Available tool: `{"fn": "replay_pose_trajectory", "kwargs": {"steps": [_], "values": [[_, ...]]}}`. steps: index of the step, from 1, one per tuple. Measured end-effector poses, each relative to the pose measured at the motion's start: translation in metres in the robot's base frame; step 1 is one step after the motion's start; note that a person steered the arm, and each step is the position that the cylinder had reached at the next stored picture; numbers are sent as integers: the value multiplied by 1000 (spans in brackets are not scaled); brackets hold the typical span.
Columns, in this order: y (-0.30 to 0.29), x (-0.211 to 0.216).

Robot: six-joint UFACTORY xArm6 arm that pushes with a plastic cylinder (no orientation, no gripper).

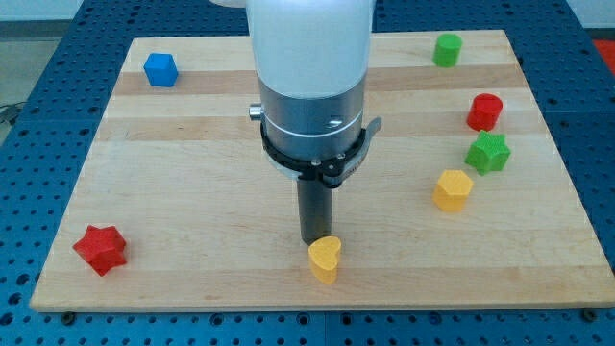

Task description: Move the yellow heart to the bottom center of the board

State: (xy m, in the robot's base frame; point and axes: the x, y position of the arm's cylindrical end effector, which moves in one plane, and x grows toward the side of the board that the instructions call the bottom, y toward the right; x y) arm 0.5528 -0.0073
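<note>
The yellow heart point(325, 259) sits near the board's point(192, 221) bottom centre, with the rod's tip point(313, 241) touching it at about 11 o'clock. There is no gripper to open or close, only this bare rod. The heart looks light, rigid and prone to sliding or spinning, so pushing squarely on its upper lobes seems best.

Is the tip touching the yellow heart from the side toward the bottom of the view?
No, my tip stands just above the yellow heart, on its side toward the view's top.

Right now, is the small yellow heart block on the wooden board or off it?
On: the yellow heart block sits inside the wooden board's bottom edge, my tip just above.
</note>
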Motion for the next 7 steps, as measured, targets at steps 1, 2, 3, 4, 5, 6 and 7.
{"fn": "replay_pose_trajectory", "kwargs": {"steps": [1, 2, 3, 4, 5, 6, 7], "values": [[2, -22], [6, -66], [7, -70], [9, -83], [34, -122], [35, -123], [62, -141]]}}
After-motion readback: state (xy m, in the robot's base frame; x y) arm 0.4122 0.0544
